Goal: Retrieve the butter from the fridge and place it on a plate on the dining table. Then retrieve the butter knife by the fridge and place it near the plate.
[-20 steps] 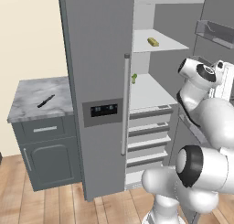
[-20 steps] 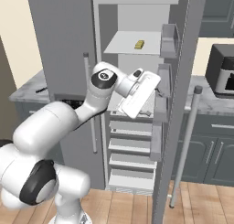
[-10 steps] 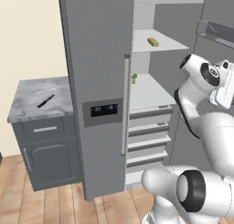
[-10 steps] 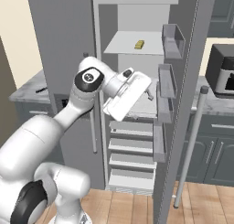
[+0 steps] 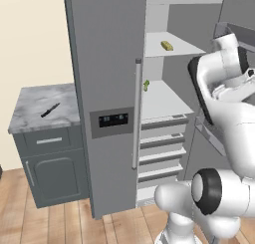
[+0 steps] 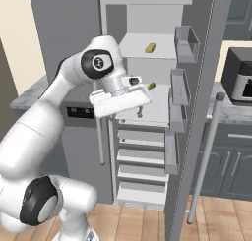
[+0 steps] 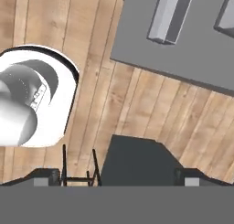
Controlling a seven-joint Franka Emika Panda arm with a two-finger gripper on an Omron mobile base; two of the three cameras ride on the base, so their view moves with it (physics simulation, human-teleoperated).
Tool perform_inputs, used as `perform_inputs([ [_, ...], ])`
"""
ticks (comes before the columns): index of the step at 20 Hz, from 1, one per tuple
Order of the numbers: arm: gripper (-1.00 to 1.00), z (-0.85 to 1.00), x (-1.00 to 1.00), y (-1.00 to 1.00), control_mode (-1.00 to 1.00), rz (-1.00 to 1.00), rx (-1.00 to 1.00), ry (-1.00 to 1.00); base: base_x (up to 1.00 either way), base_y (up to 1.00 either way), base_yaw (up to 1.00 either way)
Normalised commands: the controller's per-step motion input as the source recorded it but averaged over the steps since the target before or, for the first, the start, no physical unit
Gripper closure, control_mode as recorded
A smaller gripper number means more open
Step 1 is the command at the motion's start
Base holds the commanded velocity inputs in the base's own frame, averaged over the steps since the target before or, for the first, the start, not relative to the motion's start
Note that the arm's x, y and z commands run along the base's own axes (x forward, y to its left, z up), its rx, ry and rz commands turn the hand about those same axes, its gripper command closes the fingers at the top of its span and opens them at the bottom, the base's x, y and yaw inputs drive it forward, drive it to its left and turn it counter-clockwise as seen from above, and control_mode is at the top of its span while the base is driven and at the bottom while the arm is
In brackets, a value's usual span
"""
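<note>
The small yellow rectangular stick of butter [image 5: 167,45] lies flat on the upper white shelf [image 5: 183,50] of the tall grey side-by-side fridge [image 5: 107,88], whose right door [image 6: 206,102] stands swung wide open. Its long axis runs level along the shelf, slanting a little across it, and from the right base view it sits near the shelf's middle [image 6: 150,47]. One stick, plain yellow, blocky, nothing touching it. One shelf lower, a small green item [image 5: 146,84] sits at the left edge. Below come four white drawer fronts [image 5: 162,151], stacked. On the open door, three grey bins [image 6: 183,42] hang one above another.

Over to the left, one slim black butter knife [image 5: 50,110] lies flat on the marble top of the small grey drawer cabinet [image 5: 47,153], pointing diagonally, its far end towards the fridge.

The white arm's two-finger gripper [image 6: 139,110] hangs in front of the lower shelf, pointing down, well below the butter. Its fingers are spread wide and hold nothing; the hand view looks down at wooden floor [image 7: 137,109].
</note>
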Motion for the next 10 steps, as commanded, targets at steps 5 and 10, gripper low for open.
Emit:
perform_inputs([
  [5, -1.00, 0.00, -0.11, 0.81, -1.00, -0.42, 0.51, -0.34, 0.00, 0.00, 0.00],
  [10, -1.00, -0.26, -0.08, 1.00, -1.00, -0.41, 0.19, -0.48, 0.00, 0.00, 0.00],
])
